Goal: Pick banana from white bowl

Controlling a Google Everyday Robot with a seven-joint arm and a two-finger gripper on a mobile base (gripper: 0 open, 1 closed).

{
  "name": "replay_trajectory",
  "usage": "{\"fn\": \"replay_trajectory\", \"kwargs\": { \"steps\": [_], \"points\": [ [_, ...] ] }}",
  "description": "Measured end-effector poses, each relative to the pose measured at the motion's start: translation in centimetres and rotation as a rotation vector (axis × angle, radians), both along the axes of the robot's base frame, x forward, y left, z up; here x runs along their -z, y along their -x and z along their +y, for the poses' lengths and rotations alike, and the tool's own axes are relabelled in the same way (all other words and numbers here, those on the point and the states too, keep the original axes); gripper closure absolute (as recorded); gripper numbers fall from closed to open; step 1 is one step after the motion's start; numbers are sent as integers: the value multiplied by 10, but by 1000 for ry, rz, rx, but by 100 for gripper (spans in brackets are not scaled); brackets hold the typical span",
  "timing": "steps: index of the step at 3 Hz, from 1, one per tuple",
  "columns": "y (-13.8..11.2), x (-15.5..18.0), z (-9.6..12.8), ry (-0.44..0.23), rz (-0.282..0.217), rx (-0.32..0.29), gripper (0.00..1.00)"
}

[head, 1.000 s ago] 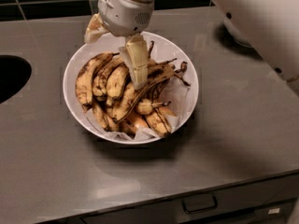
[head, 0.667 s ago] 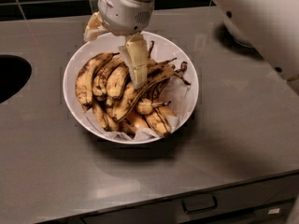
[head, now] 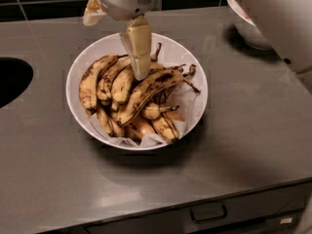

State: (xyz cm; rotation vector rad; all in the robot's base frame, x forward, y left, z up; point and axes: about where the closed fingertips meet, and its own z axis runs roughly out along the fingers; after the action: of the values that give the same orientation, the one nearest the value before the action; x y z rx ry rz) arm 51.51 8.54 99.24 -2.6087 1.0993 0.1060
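Note:
The white bowl (head: 195, 62) sits in the middle of the grey counter, lined with white paper and piled with several spotted bananas. My gripper (head: 140, 74) hangs straight down over the bowl's upper middle. Its cream fingers (head: 139, 45) are wide open, with the tips just above the top end of a plump yellow-tan banana (head: 122, 86) in the pile's centre. A longer banana with heavy black streaks (head: 151, 89) lies diagonally just to the right of the tips. The banana's stem end is hidden behind the fingers.
A dark round opening (head: 12, 79) is cut into the counter at the left. Another white bowl (head: 246, 30) stands at the back right, partly hidden by my arm (head: 278, 18). A drawer handle (head: 208, 212) is below the counter's front edge.
My gripper has risen a little above the bowl, its tips above the pile. The bananas and the bowl have barely shifted.

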Motion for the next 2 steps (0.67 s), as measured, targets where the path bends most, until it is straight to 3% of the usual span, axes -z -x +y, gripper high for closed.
{"fn": "replay_trajectory", "kwargs": {
  "steps": [1,2],
  "points": [
    [1,-19,3,-27,-60,30,0],
    [-2,-22,8,-48,-78,33,0]
  ]
}}
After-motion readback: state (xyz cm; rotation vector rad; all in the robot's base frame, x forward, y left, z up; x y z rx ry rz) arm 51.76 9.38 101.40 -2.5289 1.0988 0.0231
